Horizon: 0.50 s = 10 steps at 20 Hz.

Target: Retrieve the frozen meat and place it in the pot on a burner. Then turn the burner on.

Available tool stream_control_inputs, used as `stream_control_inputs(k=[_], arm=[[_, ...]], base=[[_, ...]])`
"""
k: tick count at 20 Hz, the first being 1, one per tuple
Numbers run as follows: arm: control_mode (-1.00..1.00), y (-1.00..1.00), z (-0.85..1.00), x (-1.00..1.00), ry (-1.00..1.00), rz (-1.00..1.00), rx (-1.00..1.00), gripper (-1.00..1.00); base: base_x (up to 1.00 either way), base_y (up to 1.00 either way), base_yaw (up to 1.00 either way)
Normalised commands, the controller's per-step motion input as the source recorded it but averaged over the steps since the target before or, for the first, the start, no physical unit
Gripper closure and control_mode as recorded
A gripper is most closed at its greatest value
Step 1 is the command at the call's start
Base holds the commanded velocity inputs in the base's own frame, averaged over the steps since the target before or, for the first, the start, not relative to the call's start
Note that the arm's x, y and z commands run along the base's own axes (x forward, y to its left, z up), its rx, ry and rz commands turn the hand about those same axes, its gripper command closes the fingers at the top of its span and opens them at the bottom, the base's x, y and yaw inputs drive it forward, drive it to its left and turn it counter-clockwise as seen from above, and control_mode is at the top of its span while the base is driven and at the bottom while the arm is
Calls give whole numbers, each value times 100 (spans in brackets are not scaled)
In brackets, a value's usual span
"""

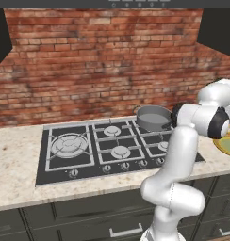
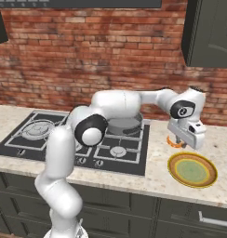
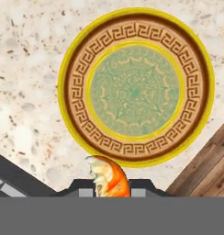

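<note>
The end effector [image 2: 176, 143] is hanging above the counter [image 2: 157, 174], between the hob [image 2: 134, 160] and the plate [image 2: 192, 169], and it is gripping the meat [image 2: 173, 143], an orange-red chunk with a paler streak. In the hand view the meat [image 3: 109, 176] is sitting between the finger tips at the bottom edge, with the plate [image 3: 137, 87] lying directly beyond it; how firmly the fingers are pinching it cannot be judged, since they are mostly cut off there.

The pot [image 1: 153, 117] is standing on the rear right burner, close to the brick wall [image 1: 102, 61] and partly behind the arm in the right base view. The step in hand appears to be the carry to the pot. To do it well, the arm should be keeping the meat high enough to pass over the pot's rim, centring over the bowl before letting go, and lowering close so the small chunk is not bouncing out.

The counter is pale speckled stone; dark cabinets [image 2: 210, 32] are hanging above, dark drawers running below. The knobs [image 1: 121, 165] are lining the hob's front edge.
</note>
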Motion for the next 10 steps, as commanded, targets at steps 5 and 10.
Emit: stream_control_inputs(k=[5, 10], arm=[[-100, 100, 22, 1, 0, -21, -15, 100], [-100, 76, 43, 27, 0, -26, 0, 100]], base=[[0, 0, 0], [0, 0, 0]])
